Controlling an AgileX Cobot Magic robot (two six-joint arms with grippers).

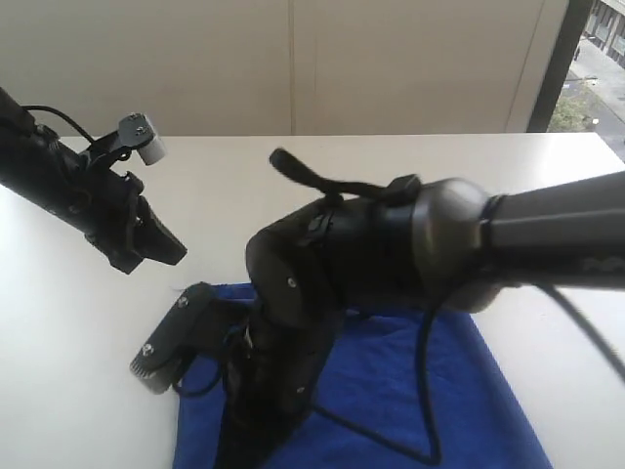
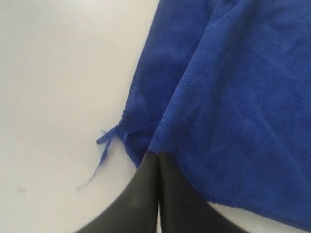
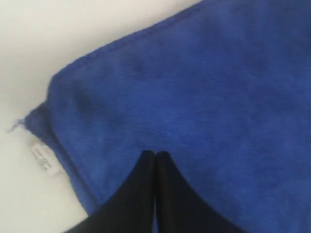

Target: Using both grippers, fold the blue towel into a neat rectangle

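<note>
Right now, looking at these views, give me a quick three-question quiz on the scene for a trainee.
1. True or false: the left claw and the right claw are both shut.
2. Pick one: the small tag at the edge of the blue towel is A white, B red, C black.
3. Fill in: the towel lies on a ___ table.
Key: 1 true; 2 A; 3 white.

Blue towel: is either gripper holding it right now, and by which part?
Nothing appears held: the left gripper is shut and raised away from the blue towel, and the right gripper is shut over it, with no cloth between their jaws.
</note>
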